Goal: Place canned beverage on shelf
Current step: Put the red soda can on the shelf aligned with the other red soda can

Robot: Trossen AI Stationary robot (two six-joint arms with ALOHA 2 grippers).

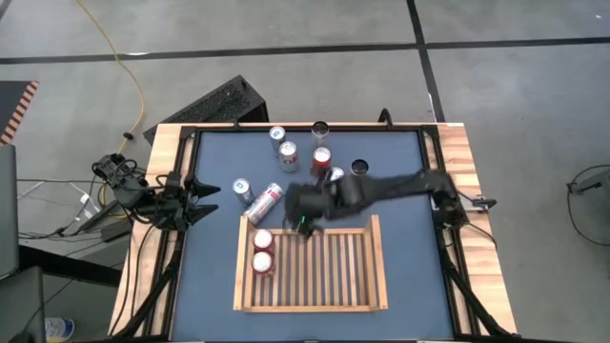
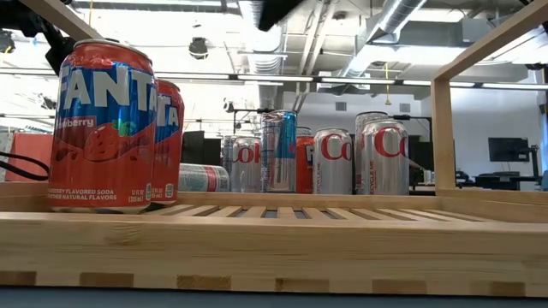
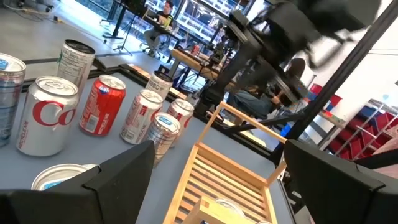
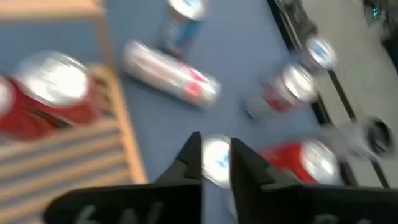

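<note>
High view: your right arm's fingers (image 1: pixel 303 225) hang over the shelf's (image 1: pixel 374 272) far rim, nearly closed on nothing, and the upright cans (image 1: pixel 322 158) stand just beyond on the surface. Left arm waits, fingers (image 1: pixel 204 198) spread.

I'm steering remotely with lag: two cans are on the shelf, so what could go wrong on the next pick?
1. The right claw hangs near the shelf's rim with nothing seen in it; a fast sweep could clip the rim.
2. The cans behind stand close together, so grabbing the red can may topple neighbours.
3. The lying can by the shelf corner could roll if nudged.
</note>
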